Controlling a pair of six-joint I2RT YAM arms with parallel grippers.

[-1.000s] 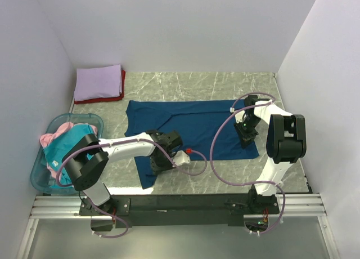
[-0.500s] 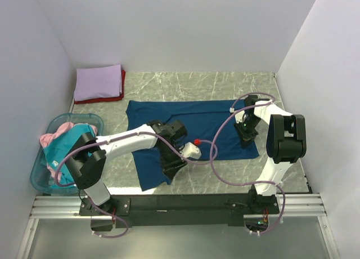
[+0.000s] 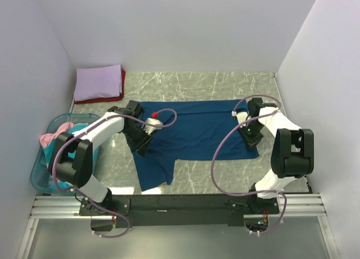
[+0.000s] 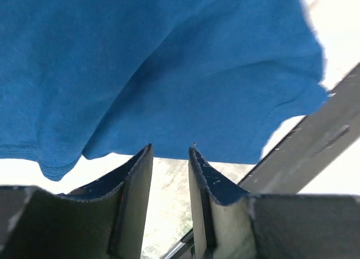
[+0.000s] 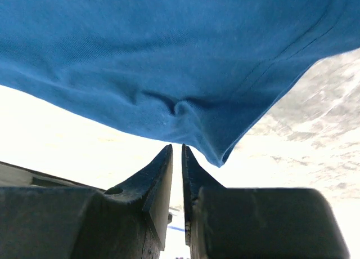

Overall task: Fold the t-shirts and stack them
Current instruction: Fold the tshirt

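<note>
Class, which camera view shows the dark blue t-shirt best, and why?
The top external view: the dark blue t-shirt lies spread on the table, with nearly its whole outline visible. Each wrist view shows only a close-up patch of its blue cloth and a bit of edge.

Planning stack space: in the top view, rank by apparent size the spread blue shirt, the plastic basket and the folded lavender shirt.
1. blue shirt, clearly largest.
2. plastic basket, though it sits nearer the camera.
3. folded lavender shirt, smallest.
</note>
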